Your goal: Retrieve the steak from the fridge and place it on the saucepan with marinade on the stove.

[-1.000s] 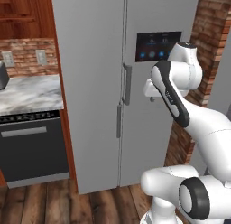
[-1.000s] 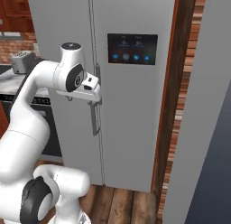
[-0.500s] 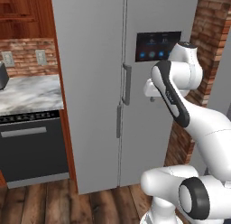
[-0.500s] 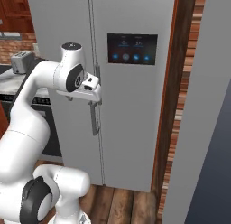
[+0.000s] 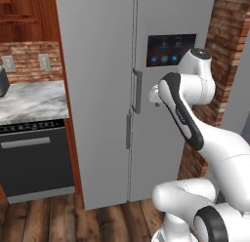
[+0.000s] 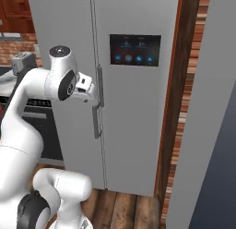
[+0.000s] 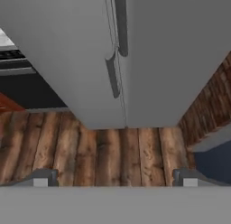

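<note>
The fridge (image 5: 102, 90) is a tall grey double-door unit with both doors shut, and its dark touch panel (image 5: 171, 50) carries blue icons. My gripper (image 6: 90, 95) hangs right in front of the right door's vertical handle (image 6: 99, 87), pointing down. In the hand view my gripper (image 7: 115, 180) is open, its two fingertips (image 7: 40, 179) wide apart with nothing between them. That view looks down the fridge front past both handles (image 7: 113, 76) to the floor. The steak, the saucepan, the marinade and the stove are out of view.
A black dishwasher (image 5: 34, 158) sits under a marble counter (image 5: 29, 99) left of the fridge. A grey toaster-like appliance (image 6: 23, 62) stands on that counter. A brick wall (image 5: 229, 41) and a wooden side panel (image 6: 175, 108) flank the fridge's right. The floor (image 7: 113, 151) is wooden planks.
</note>
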### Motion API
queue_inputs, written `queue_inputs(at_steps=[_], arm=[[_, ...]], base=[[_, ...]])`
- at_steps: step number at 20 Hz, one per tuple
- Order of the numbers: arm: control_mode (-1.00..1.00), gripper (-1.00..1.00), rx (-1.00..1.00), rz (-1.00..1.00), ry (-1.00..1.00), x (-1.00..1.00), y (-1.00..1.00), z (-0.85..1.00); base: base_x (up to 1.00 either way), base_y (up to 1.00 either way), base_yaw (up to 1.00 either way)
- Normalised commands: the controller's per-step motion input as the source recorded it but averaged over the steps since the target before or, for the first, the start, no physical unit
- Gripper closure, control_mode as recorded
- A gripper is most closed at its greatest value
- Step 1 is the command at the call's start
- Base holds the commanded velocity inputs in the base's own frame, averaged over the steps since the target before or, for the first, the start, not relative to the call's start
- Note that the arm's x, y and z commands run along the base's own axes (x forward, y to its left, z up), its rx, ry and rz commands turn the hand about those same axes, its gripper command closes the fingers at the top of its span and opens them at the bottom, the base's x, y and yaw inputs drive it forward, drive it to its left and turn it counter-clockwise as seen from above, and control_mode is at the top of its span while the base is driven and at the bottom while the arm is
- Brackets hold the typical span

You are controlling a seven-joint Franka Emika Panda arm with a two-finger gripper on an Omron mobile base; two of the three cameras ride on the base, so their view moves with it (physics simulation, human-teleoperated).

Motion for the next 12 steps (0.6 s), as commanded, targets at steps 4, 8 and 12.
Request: queue_inputs(at_steps=[4, 8, 12], arm=[[-1.00, -1.00, 0.03, 0.02, -0.38, 0.00, 0.28, -0.02], [-1.00, -1.00, 0.09, 0.01, -0.36, 0.07, 0.15, -0.04], [-1.00, -1.00, 0.11, 0.00, -0.40, 0.15, 0.01, 0.00]], base=[[0.00, 0.00, 0.00], [0.00, 0.00, 0.00], [0.00, 0.00, 0.00]])
